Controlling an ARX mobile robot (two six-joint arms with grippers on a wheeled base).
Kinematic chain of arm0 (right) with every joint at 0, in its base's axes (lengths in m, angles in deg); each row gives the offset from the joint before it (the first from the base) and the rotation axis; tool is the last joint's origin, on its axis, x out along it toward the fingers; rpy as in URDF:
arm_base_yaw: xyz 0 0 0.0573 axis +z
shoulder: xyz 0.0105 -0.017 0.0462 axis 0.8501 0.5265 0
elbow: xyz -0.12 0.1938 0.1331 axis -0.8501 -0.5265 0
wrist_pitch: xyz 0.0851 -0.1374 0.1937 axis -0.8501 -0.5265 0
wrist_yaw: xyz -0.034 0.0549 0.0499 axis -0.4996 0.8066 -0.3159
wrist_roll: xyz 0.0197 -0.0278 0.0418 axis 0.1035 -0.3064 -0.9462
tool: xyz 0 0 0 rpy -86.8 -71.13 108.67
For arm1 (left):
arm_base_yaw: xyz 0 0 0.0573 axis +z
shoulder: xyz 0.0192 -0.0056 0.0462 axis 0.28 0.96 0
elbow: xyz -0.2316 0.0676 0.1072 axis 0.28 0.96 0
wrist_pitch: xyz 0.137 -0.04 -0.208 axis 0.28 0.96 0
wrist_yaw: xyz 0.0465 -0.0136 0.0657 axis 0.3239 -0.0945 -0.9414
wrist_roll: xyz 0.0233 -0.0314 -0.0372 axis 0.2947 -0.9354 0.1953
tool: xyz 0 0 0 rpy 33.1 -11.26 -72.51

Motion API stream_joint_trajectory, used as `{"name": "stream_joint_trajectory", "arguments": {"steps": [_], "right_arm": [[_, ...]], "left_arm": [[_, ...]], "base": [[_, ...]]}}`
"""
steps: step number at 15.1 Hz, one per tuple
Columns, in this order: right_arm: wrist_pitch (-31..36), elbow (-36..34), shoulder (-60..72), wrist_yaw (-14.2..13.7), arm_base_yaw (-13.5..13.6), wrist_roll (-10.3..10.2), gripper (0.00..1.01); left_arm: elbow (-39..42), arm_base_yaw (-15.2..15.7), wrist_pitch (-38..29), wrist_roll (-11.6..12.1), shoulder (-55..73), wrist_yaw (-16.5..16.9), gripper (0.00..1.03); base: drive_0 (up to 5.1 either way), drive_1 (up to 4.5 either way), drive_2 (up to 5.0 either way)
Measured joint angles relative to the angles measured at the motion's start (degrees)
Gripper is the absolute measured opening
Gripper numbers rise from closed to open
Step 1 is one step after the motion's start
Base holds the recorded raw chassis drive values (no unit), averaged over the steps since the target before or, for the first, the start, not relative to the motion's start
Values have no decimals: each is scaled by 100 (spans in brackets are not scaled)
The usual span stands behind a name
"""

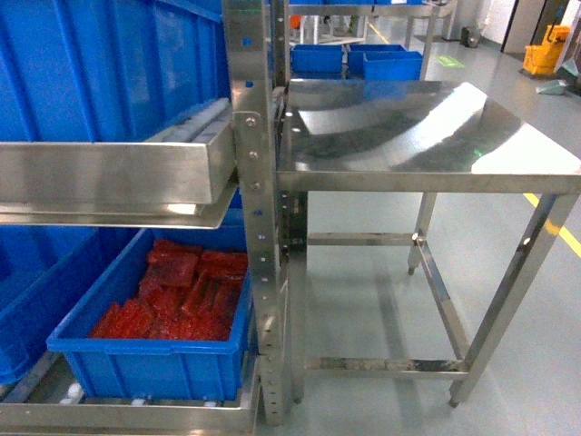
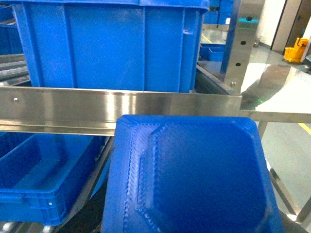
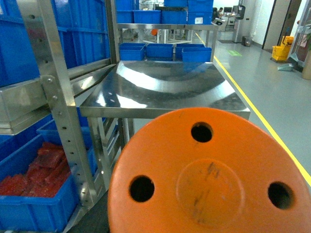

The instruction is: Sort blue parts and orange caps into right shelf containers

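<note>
The head view shows a stainless steel shelf rack (image 1: 250, 182) filling the left half of the frame and a stainless steel table (image 1: 427, 136) on the right, standing on a grey floor. No arm or gripper appears in this view. On the rack's upper level, at the upper left, sits a large blue crate (image 1: 109, 64) behind a steel rail. At the lower left, a smaller blue bin (image 1: 154, 350) holds a pile of red pieces (image 1: 182, 295). Several more blue bins (image 1: 359, 62) sit beyond the table at the top centre.

In the left wrist view, a blue moulded part (image 2: 192, 177) with an octagonal raised face fills the lower centre, so close to the camera that the gripper fingers are hidden; whether they are clamped on it cannot be told. Behind it runs the steel rail (image 2: 116, 109), with the blue crate above.

In the right wrist view, an orange round cap (image 3: 209, 174) with three holes fills the lower right, hiding that gripper as well; its state cannot be told.
</note>
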Motion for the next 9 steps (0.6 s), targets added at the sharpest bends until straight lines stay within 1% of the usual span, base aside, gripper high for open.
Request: {"name": "stream_joint_trajectory", "arguments": {"steps": [9], "right_arm": [[-26,0,0,-2,0,0,46]], "left_arm": [[0,0,9,0,0,9,43]], "base": [[-503,238,238]]}}
